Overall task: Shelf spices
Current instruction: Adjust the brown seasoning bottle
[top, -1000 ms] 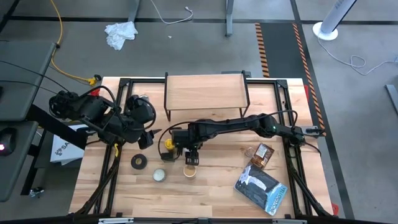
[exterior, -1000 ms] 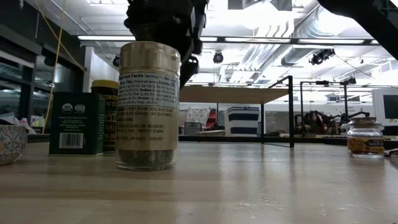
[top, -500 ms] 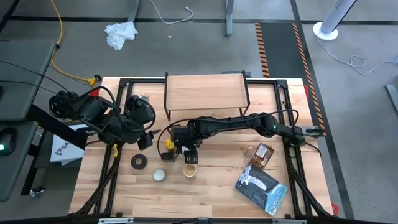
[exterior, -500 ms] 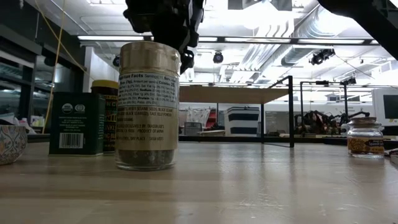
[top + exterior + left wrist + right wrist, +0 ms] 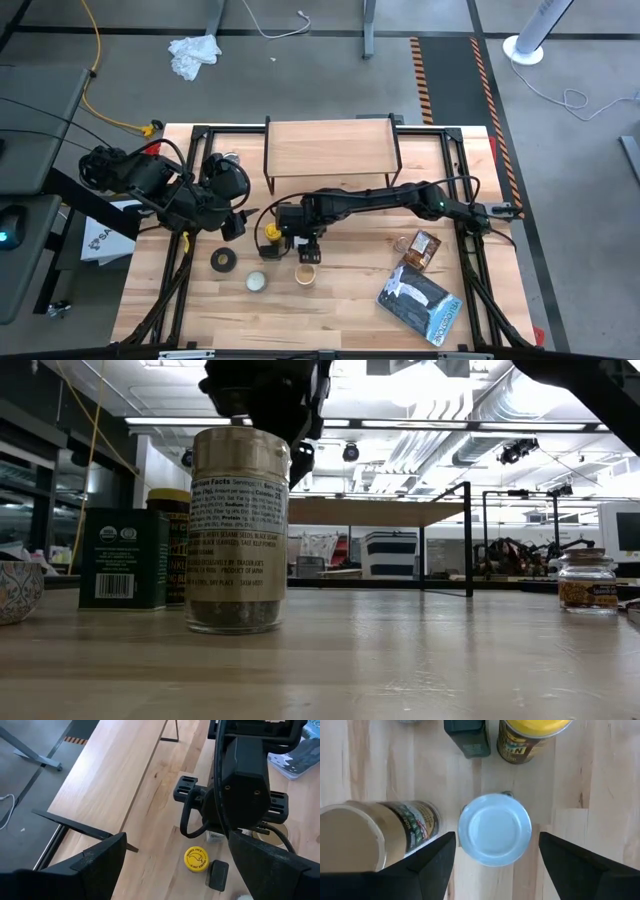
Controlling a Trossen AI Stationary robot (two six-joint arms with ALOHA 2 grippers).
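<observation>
My right gripper (image 5: 496, 839) points down, open, over a white-capped bottle (image 5: 494, 829) standing on the table; one finger is on each side of the cap with a gap to both. A tan-lidded jar (image 5: 360, 837) stands beside it, and a yellow-lidded jar (image 5: 532, 732) and a dark box (image 5: 467, 735) stand beyond. In the high view that gripper (image 5: 308, 247) partly hides the bottle. The shelf (image 5: 330, 148) stands at the far middle of the table with a bare plank top. My left gripper (image 5: 236, 222) waits open above the table's left side.
A black tape roll (image 5: 223, 260) and a round silvery tin (image 5: 257, 282) lie near the left front. A brown packet (image 5: 424, 248), a small jar (image 5: 402, 243) and a blue-grey bag (image 5: 415, 303) lie to the right. A patterned bowl (image 5: 15, 590) shows in the low view.
</observation>
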